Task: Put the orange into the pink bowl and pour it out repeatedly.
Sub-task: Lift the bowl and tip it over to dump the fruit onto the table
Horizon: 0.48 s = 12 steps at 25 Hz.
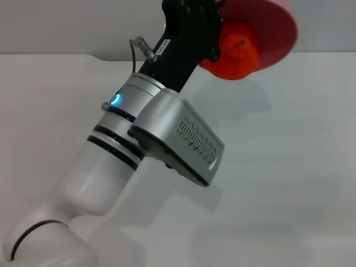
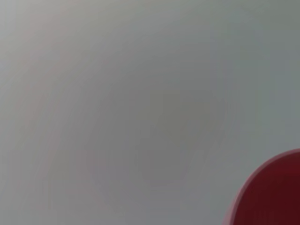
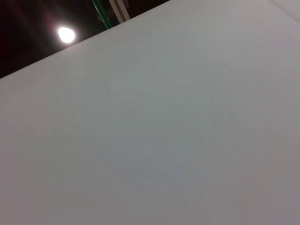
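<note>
In the head view my left arm reaches up and forward, and its black left gripper [image 1: 213, 16] is shut on the near rim of the pink bowl [image 1: 275, 28]. The bowl hangs above the table, tipped steeply on its side with its opening facing me. The orange [image 1: 240, 53] lies at the bowl's lower lip, partly over the edge, right beside the gripper. A curved piece of the pink bowl [image 2: 276, 197] also shows in the left wrist view. The right gripper is out of view.
The white table [image 1: 289, 167] spreads below and around the bowl, carrying the bowl's faint shadow [image 1: 245, 105]. My left arm's silver forearm [image 1: 178, 139] fills the middle of the head view. The right wrist view shows mostly plain white surface [image 3: 164, 140], with a bright lamp against the dark in the top-left corner.
</note>
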### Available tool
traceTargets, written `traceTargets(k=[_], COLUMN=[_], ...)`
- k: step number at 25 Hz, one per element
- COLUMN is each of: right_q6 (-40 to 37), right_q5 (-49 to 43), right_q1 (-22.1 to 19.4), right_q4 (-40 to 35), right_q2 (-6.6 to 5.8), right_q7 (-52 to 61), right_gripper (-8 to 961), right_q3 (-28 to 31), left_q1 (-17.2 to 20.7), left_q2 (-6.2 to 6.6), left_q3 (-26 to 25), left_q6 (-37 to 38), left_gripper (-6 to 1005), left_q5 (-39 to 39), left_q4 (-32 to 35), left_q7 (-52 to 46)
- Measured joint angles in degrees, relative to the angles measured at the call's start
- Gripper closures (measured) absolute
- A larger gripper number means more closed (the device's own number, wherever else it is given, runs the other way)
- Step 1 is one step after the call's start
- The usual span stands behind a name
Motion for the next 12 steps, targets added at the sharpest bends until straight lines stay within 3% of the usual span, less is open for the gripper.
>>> traceTargets(k=[12], right_q6=[-0.1], right_q5=[0.0], right_q1=[1.0], right_q4=[-0.1], right_q2=[-0.19], right_q7=[0.0], right_gripper=[307], right_q3=[-0.6], left_q1=[-0.4], left_q2=[-0.05], left_q3=[2.6], left_q6=[-7.4], left_gripper=[957], left_q5=[1.5], left_q4=[-1.3], left_q7=[0.2])
